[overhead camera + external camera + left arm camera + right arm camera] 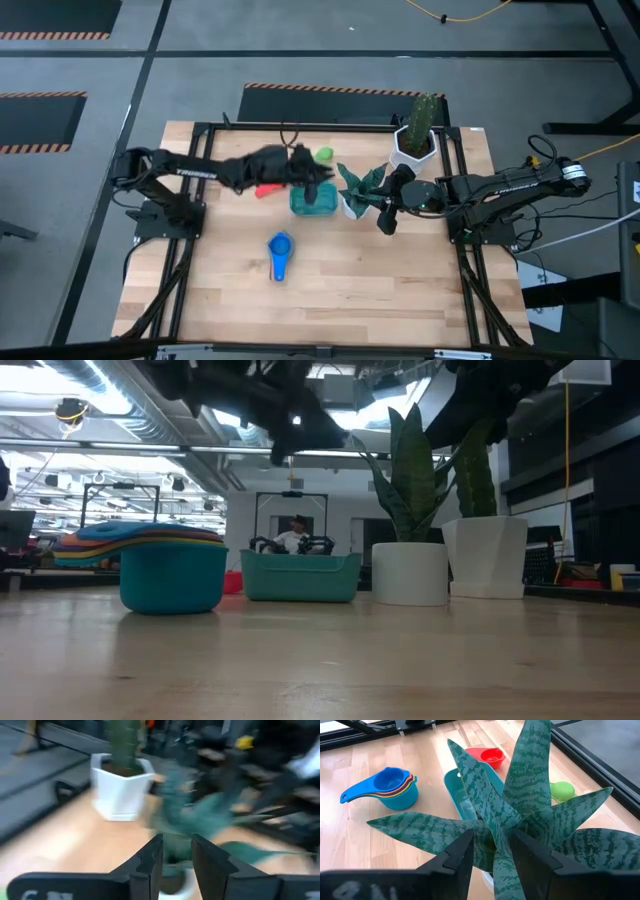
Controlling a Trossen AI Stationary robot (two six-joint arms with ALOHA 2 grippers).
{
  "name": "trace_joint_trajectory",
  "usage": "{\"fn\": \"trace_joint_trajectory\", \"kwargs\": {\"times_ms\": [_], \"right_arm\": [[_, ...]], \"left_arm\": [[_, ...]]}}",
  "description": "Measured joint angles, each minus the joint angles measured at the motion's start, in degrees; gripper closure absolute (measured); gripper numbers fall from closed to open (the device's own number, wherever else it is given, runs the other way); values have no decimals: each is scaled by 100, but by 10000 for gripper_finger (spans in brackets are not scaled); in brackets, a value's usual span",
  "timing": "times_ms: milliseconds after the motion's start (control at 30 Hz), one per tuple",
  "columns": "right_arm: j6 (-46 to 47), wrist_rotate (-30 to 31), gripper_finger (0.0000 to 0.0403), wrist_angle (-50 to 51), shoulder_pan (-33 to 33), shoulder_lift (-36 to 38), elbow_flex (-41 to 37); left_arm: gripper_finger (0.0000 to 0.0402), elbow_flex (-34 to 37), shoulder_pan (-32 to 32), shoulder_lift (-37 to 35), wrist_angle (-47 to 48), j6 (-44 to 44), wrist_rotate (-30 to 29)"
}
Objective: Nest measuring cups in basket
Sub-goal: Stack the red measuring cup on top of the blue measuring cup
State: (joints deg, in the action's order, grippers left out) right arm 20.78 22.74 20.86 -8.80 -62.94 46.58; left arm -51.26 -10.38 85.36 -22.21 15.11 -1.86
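Two grippers: left gripper [318, 190] over basket [312, 203], seemingly empty, narrowly parted; right gripper [388, 222] parted.

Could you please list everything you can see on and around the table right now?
Nested measuring cups: one stack, blue outermost, near the table's front centre.
Red cup: one, red, beside the basket, on the left arm's side.
Green cup: one, green, behind the basket.
Basket: one, teal, table centre.
Striped plant: one, green, white pot, right of the basket.
Cactus: one, green, white pot, back right.
Table: one, light wood.
Left gripper: dark, over the basket.
Right gripper: dark, beside the striped plant.
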Motion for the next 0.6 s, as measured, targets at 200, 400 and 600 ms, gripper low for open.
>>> {"fn": "trace_joint_trajectory", "kwargs": {"times_ms": [200, 400, 600], "right_arm": [[0, 0, 267, 2, 0, 0, 1], [9, 2, 267, 2, 0, 0, 1], [17, 2, 267, 2, 0, 0, -1]], "left_arm": [[308, -423, -754, 0, 1226, -1547, -16], [308, -509, -1288, 0, 2489, -2474, -14], [308, -509, -1667, 0, 3754, -3006, -17]]}}
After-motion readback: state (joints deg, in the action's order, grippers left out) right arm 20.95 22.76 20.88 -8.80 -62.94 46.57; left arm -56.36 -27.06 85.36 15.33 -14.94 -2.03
